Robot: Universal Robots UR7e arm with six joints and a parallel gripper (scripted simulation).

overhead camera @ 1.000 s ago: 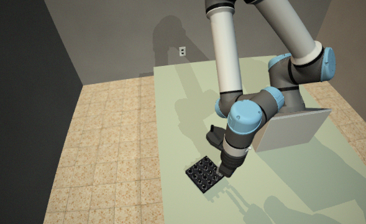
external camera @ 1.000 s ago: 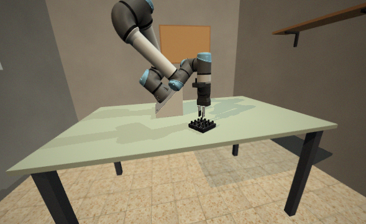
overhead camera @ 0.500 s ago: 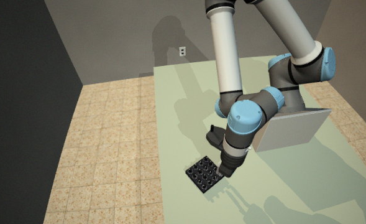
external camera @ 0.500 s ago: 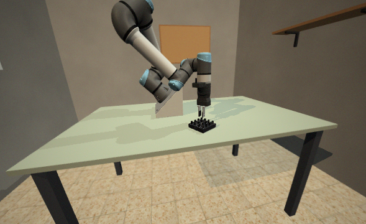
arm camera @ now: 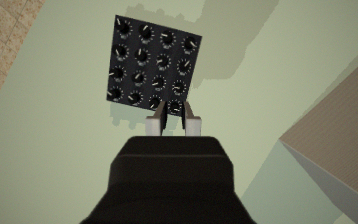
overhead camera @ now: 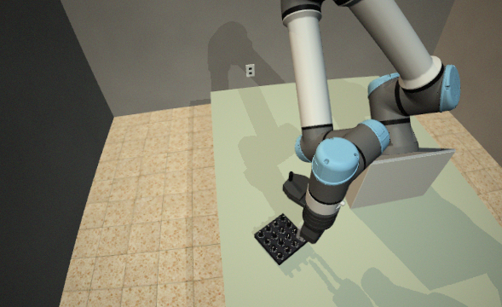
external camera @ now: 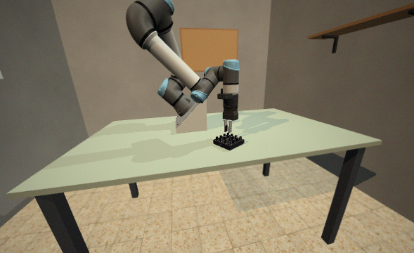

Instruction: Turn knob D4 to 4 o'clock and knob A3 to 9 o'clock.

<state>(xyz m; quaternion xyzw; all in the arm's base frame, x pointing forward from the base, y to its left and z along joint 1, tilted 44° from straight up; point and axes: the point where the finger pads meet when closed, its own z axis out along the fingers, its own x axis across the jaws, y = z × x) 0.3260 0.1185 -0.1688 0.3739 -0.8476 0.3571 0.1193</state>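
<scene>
Knob box (overhead camera: 280, 237) (external camera: 227, 143) (arm camera: 152, 65) sits flat on the green bench (overhead camera: 251, 281) (external camera: 105, 169) (arm camera: 55, 100), in front of the pale pedestal (overhead camera: 400, 179) (external camera: 192, 121) (arm camera: 335, 115) and well apart from it. I count 16 knobs in a 4 by 4 grid. Their white lines point in various directions; the printed names are too small for me to read, so I cannot assign D4 or A3 from these views.

Gripper (overhead camera: 300, 237) (external camera: 228, 131) (arm camera: 174, 109) points down over 1 corner of the box, on the side toward the pedestal. I read it as partly open, with a moderate gap and nothing held. In the wrist view the corner knob (arm camera: 175, 106) shows between the 2 fingertips; in the exterior view the tips hang just above the knob tops. I cannot make out any contact.

The arm (overhead camera: 310, 68) (external camera: 173, 63) reaches up from the pedestal and bends back down to the box, its last section upright in the exterior view. An orange board (external camera: 209, 49) hangs on the wall behind.
</scene>
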